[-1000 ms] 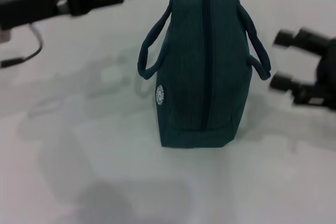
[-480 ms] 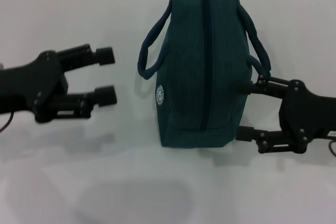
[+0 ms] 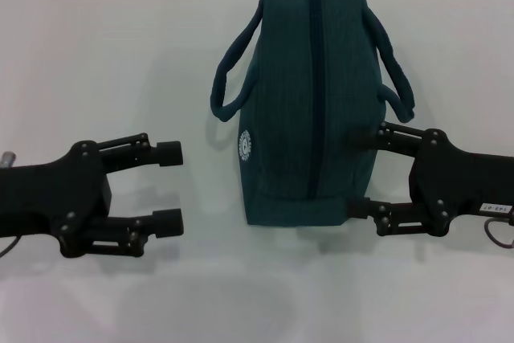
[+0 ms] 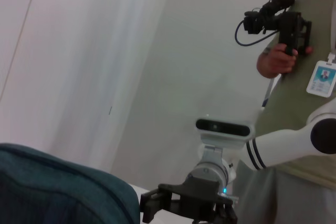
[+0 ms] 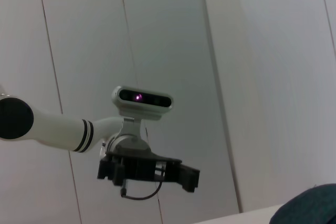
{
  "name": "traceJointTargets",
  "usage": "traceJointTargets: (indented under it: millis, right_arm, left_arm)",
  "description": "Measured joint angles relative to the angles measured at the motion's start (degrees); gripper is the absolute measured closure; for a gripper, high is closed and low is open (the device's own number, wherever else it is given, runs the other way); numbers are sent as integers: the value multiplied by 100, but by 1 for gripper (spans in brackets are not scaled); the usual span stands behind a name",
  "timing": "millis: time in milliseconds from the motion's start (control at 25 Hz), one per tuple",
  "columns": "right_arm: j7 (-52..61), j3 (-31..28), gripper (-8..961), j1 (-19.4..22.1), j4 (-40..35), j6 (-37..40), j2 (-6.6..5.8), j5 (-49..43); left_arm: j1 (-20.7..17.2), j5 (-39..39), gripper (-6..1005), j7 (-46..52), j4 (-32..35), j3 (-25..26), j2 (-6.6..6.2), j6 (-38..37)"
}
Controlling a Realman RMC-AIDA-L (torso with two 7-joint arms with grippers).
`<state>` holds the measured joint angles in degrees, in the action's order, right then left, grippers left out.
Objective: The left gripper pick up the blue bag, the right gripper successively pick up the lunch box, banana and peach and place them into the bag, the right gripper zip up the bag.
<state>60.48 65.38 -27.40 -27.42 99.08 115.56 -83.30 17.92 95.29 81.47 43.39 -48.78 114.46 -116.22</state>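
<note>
The blue bag [image 3: 309,102] stands upright in the middle of the white table [image 3: 120,54], its top zipper [image 3: 313,78] shut and both handles hanging at its sides. My left gripper [image 3: 170,188] is open and empty, left of the bag and apart from it. My right gripper [image 3: 368,170] is open at the bag's right side, fingertips at or very near the fabric. The bag also shows in the left wrist view [image 4: 58,190] and the right wrist view [image 5: 312,208]. Lunch box, banana and peach are out of view.
A person holding a handheld device [image 4: 283,30] stands behind my right arm in the left wrist view. A white wall lies beyond the table's far edge.
My left gripper has swung from the far left back of the table to the near left. My right gripper has moved in to the bag's right side. The bag has not moved.
</note>
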Motion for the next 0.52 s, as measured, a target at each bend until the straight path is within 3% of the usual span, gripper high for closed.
traceJointTargets:
  millis: [520]
  right_arm:
    - [28,-30,94,-2,-22,-1,1,30]
  left_arm:
    - [-22,-20,106,-21,-54,33,6,-6]
